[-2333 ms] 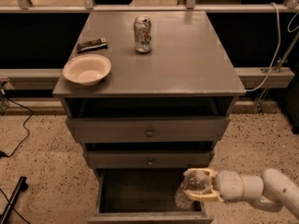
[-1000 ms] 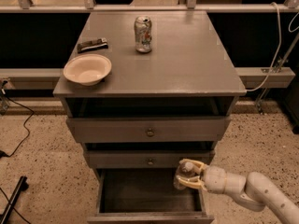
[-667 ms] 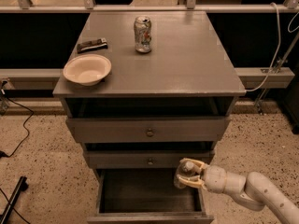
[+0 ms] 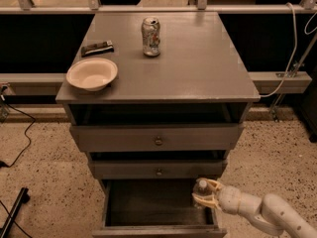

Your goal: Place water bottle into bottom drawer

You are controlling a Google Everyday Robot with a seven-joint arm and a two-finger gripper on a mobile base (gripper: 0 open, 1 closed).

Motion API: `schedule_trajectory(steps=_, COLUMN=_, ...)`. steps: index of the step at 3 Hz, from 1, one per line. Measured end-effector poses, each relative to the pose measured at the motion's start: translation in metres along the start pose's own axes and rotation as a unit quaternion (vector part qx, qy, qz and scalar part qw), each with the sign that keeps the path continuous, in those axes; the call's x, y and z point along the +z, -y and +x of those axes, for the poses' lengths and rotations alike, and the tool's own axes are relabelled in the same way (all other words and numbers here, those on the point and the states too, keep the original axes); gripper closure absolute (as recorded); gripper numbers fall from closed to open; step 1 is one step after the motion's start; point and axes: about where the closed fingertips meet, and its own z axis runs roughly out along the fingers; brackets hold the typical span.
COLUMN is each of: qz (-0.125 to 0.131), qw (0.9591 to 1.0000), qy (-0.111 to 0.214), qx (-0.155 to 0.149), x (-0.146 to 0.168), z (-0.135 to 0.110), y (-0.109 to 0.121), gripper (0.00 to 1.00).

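Observation:
The water bottle, clear with a white cap, stands upright between the fingers of my gripper at the right side of the open bottom drawer. The gripper is shut on the bottle, and its cream arm reaches in from the lower right. The bottle's lower part is dark and hard to make out against the drawer's interior; I cannot tell whether it rests on the drawer floor.
On the grey cabinet top stand a silvery drink can, a white bowl and a dark flat packet. Two shallower drawers with round knobs sit above. Cables lie on the speckled floor at left.
The gripper with the bottle moved left and down from the drawer's right edge, then held nearly still over the drawer's right side.

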Motion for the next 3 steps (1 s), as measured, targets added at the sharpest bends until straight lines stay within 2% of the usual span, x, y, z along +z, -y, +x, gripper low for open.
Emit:
schedule_trajectory(steps=1, qz=0.038, qw=0.9990, qy=0.002, qx=0.025, x=-0.019, z=0.091, y=-0.003, gripper=1.00)
schedule_trajectory(steps=2, qz=0.037, qw=0.9990, qy=0.003, qx=0.024, x=-0.015, z=0.092, y=-0.003, gripper=1.00)
schedule_trajectory(steps=3, qz=0.035, qw=0.9991, qy=0.014, qx=0.023, x=0.009, z=0.105, y=-0.001, gripper=1.00)
